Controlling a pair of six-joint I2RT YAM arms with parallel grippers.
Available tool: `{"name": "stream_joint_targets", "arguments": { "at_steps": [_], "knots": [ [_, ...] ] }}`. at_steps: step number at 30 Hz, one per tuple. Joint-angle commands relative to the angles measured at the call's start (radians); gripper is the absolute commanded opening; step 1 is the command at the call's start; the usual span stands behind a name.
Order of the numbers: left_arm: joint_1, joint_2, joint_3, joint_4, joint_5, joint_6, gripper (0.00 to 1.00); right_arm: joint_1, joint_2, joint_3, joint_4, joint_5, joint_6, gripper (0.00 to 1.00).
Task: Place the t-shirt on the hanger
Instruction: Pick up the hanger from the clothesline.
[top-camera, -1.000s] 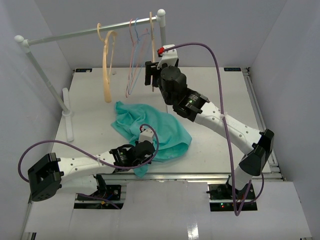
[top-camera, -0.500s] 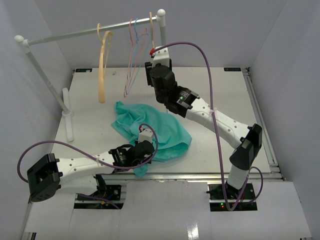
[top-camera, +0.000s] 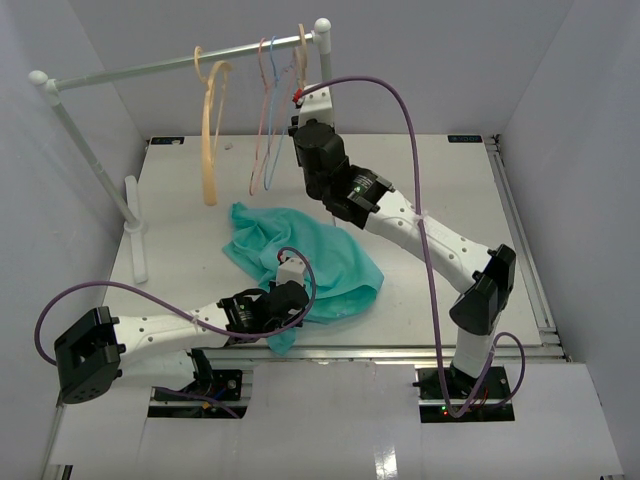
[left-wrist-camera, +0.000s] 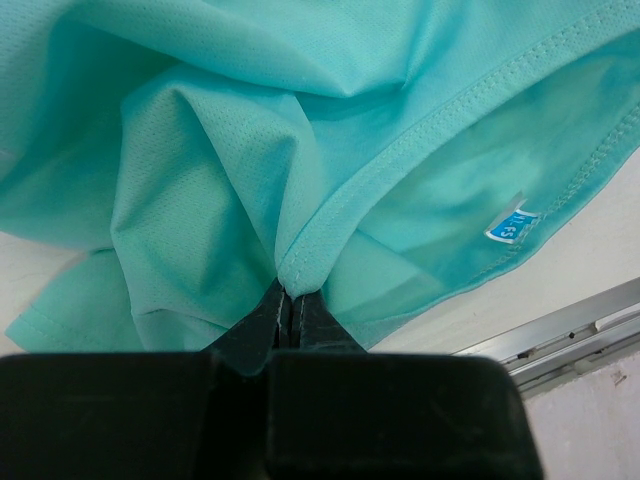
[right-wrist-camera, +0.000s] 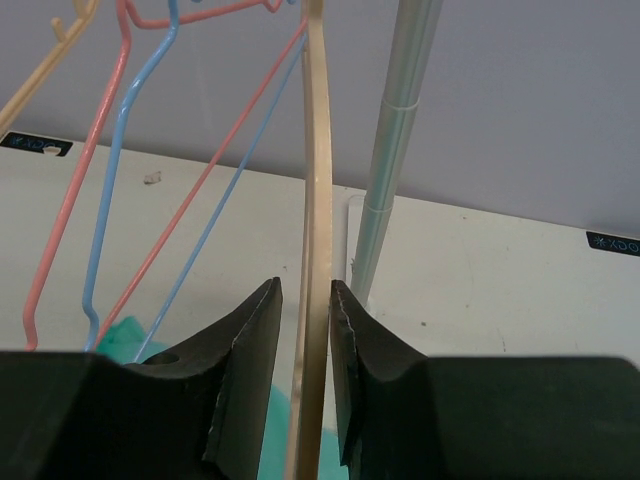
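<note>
Right tool (right-wrist-camera: 304, 292) has drawn its jaws in around the hanger (right-wrist-camera: 318, 150) on the rail (top-camera: 150, 68), a sliver of gap left on one side: not clamped yet, so lifting must wait. A second ago it stood wider. Left tool (left-wrist-camera: 290, 303) is closed on the hem of the t-shirt (left-wrist-camera: 200, 150), crumpled on the bench (top-camera: 450, 170).

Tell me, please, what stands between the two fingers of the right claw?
The hanger: its thin pale arm passes between the right claw fingers, seemingly not yet clamped. The right wrist view shows it.
</note>
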Motion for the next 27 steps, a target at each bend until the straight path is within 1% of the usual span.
{"name": "stream_joint_targets", "arguments": {
  "at_steps": [1, 4, 6, 8, 14, 19, 23, 27],
  "knots": [
    [-0.004, -0.019, 0.002, -0.004, -0.022, -0.009, 0.0, -0.009, 0.023, 0.061, -0.028, 0.028, 0.001, 0.32],
    [-0.004, -0.019, 0.002, -0.006, -0.028, -0.01, 0.0, -0.013, 0.025, 0.061, -0.029, 0.023, 0.001, 0.23],
    [-0.004, -0.021, 0.002, -0.008, -0.029, -0.011, 0.0, -0.016, 0.022, 0.062, -0.031, 0.018, 0.0, 0.13],
    [-0.004, -0.021, 0.003, -0.008, -0.029, -0.012, 0.0, -0.022, 0.018, 0.059, -0.031, 0.004, -0.002, 0.08],
    [-0.004, -0.03, 0.003, -0.008, -0.037, -0.012, 0.0, -0.035, 0.006, 0.083, -0.018, -0.015, -0.028, 0.08],
    [-0.004, -0.029, 0.003, -0.008, -0.041, -0.014, 0.0, -0.044, -0.022, 0.074, 0.048, -0.049, -0.12, 0.08],
    [-0.004, -0.032, 0.0, -0.006, -0.04, -0.017, 0.0, -0.044, -0.095, -0.007, 0.143, -0.062, -0.143, 0.08],
    [-0.003, -0.032, 0.0, -0.006, -0.036, -0.02, 0.0, -0.044, -0.141, -0.068, 0.195, -0.05, -0.172, 0.08]
  ]
}}
